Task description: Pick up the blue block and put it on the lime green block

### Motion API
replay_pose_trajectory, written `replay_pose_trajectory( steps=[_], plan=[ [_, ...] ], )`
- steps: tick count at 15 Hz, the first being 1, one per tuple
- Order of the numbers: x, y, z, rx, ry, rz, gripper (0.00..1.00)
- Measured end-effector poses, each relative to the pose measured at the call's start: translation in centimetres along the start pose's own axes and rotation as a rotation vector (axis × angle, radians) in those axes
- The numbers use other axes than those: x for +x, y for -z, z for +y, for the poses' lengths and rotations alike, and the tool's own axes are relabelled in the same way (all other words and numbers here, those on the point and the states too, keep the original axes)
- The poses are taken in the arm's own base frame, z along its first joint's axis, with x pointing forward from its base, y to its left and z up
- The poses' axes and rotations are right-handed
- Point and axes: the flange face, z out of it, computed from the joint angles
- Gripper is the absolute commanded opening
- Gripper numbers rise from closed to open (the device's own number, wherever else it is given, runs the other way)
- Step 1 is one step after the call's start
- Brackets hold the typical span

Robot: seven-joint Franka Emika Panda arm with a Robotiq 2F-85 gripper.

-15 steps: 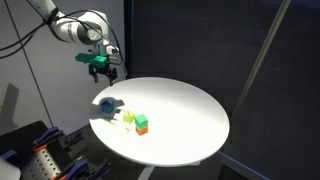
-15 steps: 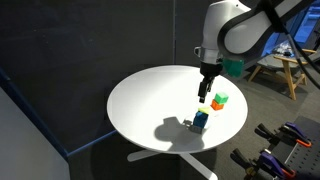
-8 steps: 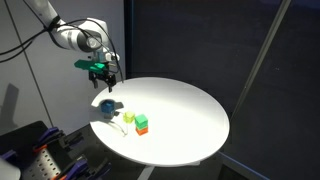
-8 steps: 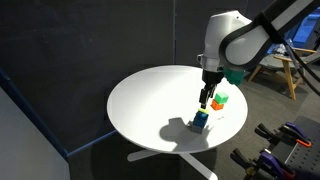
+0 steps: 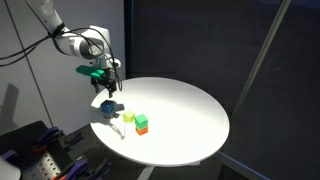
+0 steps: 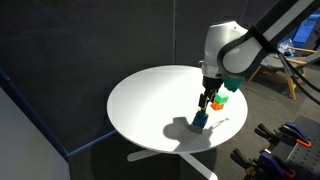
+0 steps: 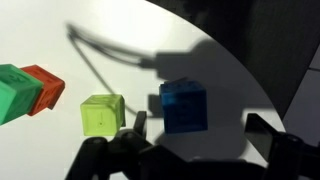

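The blue block (image 7: 184,106) sits on the white round table (image 5: 185,110) near its edge, and shows in both exterior views (image 5: 108,108) (image 6: 200,121). The lime green block (image 7: 102,116) lies close beside it, apart from it, also in an exterior view (image 5: 128,118). My gripper (image 7: 198,135) is open and empty, hanging just above the blue block (image 5: 103,84) (image 6: 205,100), with the block roughly between the two fingers in the wrist view. The fingers do not touch the block.
A saturated green cube (image 7: 15,92) sits by an orange cube (image 7: 45,88) just past the lime block; in an exterior view the green cube (image 5: 142,121) is stacked on the orange. Dark curtains surround the table (image 6: 150,100). Equipment stands beyond the table edge.
My gripper has come down and slightly sideways toward the blue block, still open. The blocks have not moved.
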Motion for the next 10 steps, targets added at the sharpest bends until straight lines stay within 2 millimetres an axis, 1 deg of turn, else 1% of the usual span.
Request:
replay_pose_trajectory(
  steps=[5,10],
  plan=[
    [0.4,-1.4,0.5,0.004,-0.016,0.024,1.0],
    [0.7,-3.2,0.3,0.007,-0.01,0.05,1.0]
  ],
)
